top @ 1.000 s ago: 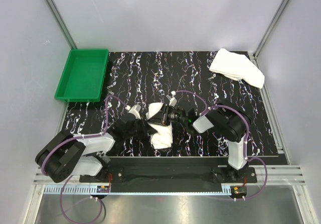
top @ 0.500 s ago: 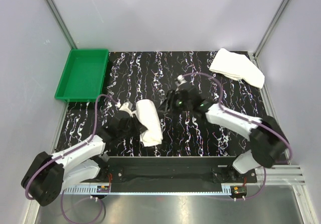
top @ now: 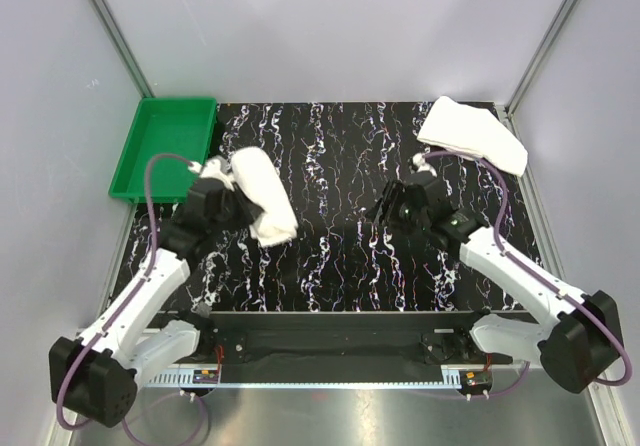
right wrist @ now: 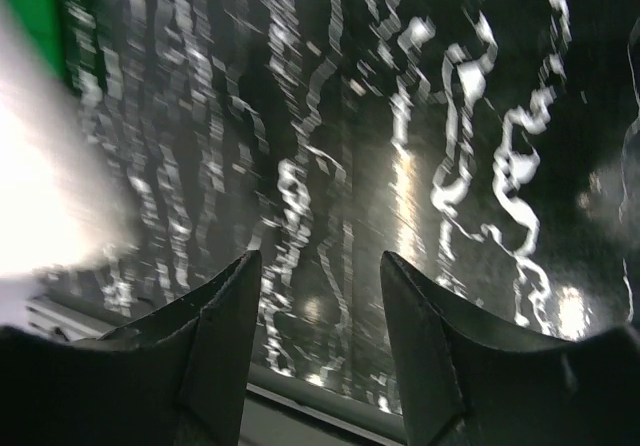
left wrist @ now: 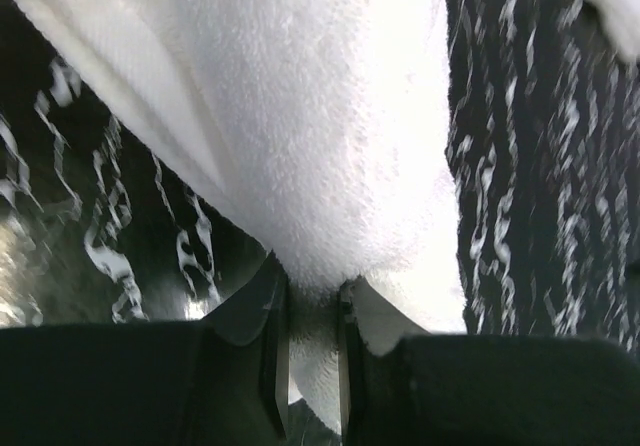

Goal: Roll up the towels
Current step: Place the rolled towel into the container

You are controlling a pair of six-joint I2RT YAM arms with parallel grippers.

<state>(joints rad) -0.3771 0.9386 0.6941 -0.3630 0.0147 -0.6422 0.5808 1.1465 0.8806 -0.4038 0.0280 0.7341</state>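
Note:
A rolled white towel (top: 262, 196) hangs off the mat near the green tray (top: 150, 161), and my left gripper (top: 236, 200) is shut on its edge. In the left wrist view the towel (left wrist: 300, 116) fills most of the frame, its fold pinched between the jaws of the left gripper (left wrist: 313, 281). A second towel (top: 472, 134) lies loosely folded at the back right corner of the mat. My right gripper (top: 386, 209) hovers over the mat's middle right, open; in its own view the right gripper (right wrist: 320, 261) has only mat between its fingers.
The black marbled mat (top: 340, 266) covers the table. Grey walls with metal corner posts close in the left, back and right sides. The tray stands at the mat's back left corner. In the right wrist view a corner of the tray (right wrist: 30, 6) shows.
The left arm lifted the rolled towel from the near middle of the mat up and left towards the tray. The right gripper let go of it, opened, and drew back to the right.

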